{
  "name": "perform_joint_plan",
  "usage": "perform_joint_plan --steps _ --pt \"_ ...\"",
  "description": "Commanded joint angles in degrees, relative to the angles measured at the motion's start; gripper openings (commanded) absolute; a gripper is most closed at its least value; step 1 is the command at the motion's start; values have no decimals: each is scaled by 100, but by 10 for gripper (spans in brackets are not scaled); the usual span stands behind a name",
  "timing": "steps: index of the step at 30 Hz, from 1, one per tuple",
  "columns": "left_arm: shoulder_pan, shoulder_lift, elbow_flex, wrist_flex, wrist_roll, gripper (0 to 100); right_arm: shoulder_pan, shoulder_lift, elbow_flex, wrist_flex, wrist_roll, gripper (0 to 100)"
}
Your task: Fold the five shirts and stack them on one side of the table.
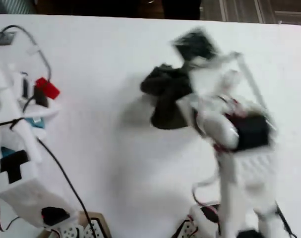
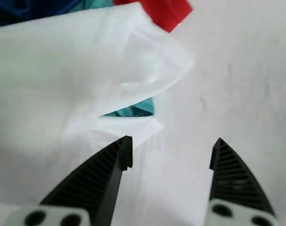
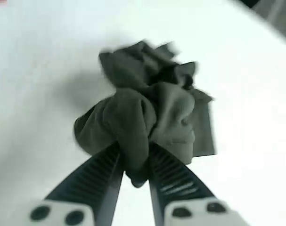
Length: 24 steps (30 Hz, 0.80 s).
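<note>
Dark olive shirt point(image 1: 166, 96) is bunched in a wad near the centre of the frame in the high view, slightly right and up. Right pincer point(image 3: 137, 162) is clamped narrow on a fold of it, and the rest of the wad spills past the fingertips. The wad possibly rests on the white counter point(image 1: 105, 168), but it could hang just above; can't tell from these angles. Left pincer point(image 2: 172, 148) is spread wide, holding nothing, over bare counter just beside the edge of a white shirt point(image 2: 58, 70). Teal shirt point(image 2: 133, 109) peeks through a gap under the white one. Red shirt point(image 2: 167, 12) and blue shirt point(image 2: 15, 12) lie at its far side. In the high view this pile sits at the left edge of the frame, well apart from the olive wad.
</note>
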<state>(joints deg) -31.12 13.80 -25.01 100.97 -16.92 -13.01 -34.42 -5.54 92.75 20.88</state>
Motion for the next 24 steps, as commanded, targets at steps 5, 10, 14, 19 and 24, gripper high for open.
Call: perform_joint_plan --steps 5,10,14,19,24 --pt "2101 -264 -31 -26 26 283 2343 -822 149 -259 343 20" --pt "3490 -255 -31 -703 62 287 3125 -875 1248 -725 659 21" --pt "4501 -18 -31 -1371 62 288 3574 -875 1916 -1218 800 21" --pt "5257 976 -75 -1741 70 288 4409 -875 2338 -2097 765 21" --pt "5916 1811 -84 -1890 44 288 5130 -875 2822 -3169 738 21"
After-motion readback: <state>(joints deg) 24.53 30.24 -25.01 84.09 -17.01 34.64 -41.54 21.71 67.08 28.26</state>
